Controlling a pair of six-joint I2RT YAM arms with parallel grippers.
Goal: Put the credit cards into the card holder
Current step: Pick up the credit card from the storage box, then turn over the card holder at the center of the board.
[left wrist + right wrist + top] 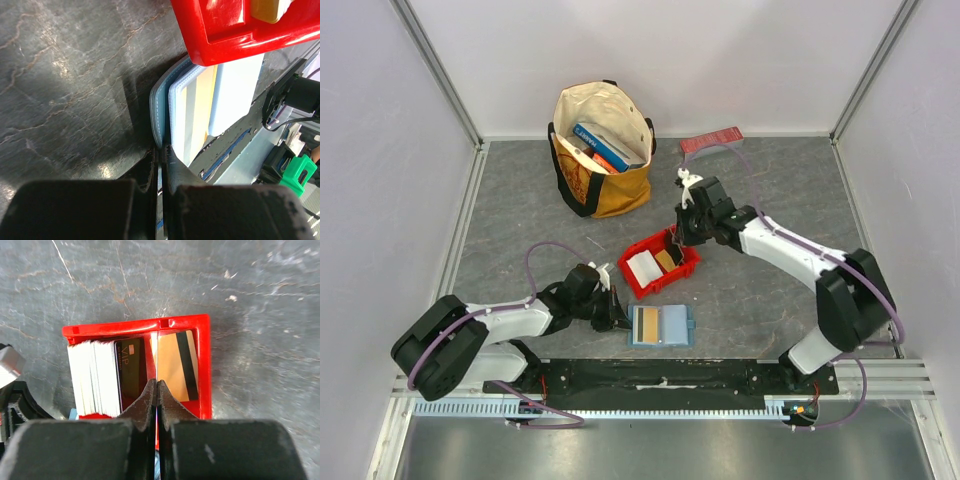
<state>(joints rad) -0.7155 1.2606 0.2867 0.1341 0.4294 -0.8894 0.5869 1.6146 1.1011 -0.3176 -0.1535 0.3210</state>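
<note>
Grey tabletop (520, 210): R hand (157, 385) closed at cards (172, 367) in red bin (135, 327).

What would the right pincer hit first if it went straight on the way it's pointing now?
Most likely the tan card, near its left edge, in the red bin. The shut right pincer points down at it; depth is unclear.

Cards (642, 266) in bin (692, 262), holder (662, 326) just before (bag (620, 195) behind)
</note>
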